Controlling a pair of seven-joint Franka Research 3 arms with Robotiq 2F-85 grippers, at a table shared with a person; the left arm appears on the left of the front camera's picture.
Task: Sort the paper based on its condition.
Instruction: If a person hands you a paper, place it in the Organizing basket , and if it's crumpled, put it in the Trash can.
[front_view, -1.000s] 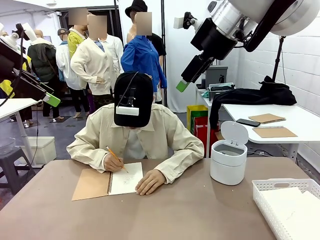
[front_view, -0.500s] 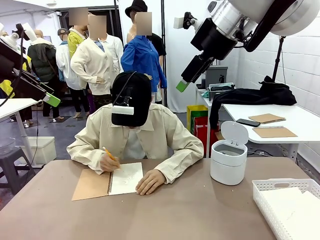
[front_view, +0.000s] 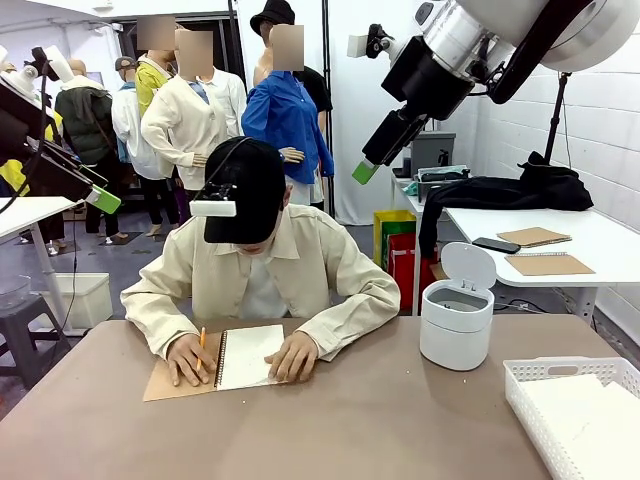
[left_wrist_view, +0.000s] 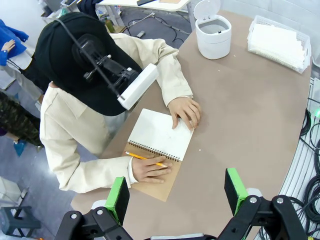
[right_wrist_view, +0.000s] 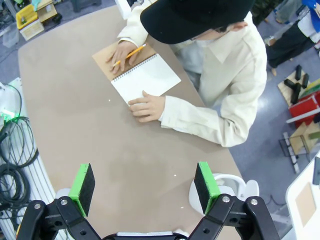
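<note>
On the table (front_view: 380, 420), white paper (front_view: 590, 425) is stacked in the basket (front_view: 560, 367) at the near right corner, the left gripper (left_wrist_view: 176, 192) and right gripper (right_wrist_view: 145, 182) are held high, wide open and empty, and the person's hands (front_view: 295, 355) on the far-edge notebook (front_view: 248, 352) could be struck by a premature reach.

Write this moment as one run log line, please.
left hand open, raised | right hand open, raised | person holds pencil on spiral notebook | paper in white basket
</note>
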